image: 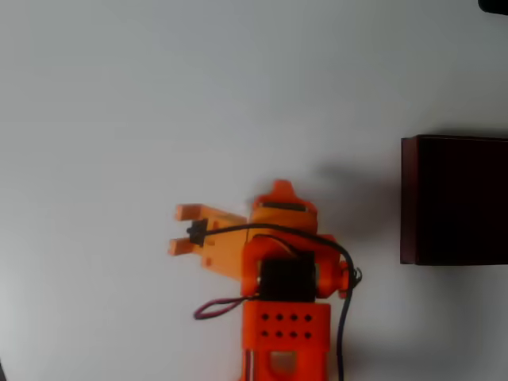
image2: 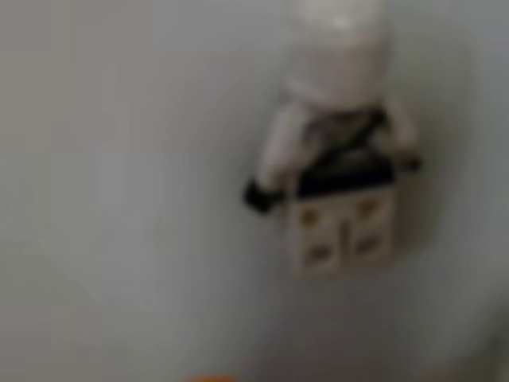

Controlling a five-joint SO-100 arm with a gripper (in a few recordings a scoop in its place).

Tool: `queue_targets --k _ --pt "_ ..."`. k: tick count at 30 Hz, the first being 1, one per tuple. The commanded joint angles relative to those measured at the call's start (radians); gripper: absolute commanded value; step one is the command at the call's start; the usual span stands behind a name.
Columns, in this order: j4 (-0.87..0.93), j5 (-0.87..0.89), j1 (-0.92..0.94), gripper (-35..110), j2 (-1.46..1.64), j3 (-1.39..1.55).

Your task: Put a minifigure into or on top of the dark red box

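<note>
White minifigure lying flat on table, long axis 12-to-6, head at 12; orange gripper parted, empty.

Stood low and centre on the white table, orange arm rising from the bottom edge with gripper pointing down, fingers slightly parted, well apart from the dark red box at the right edge.

Orange plastic pincer, matt; smooth white plastic minifigure; smooth matt table; dull dark red box.
</note>
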Motion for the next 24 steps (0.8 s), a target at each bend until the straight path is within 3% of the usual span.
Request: queue_targets --k 1,24 --pt "-0.023 0.003 -0.005 30 -0.009 0.017" --pt "-0.101 -0.075 0.031 28 -0.23 -0.026"
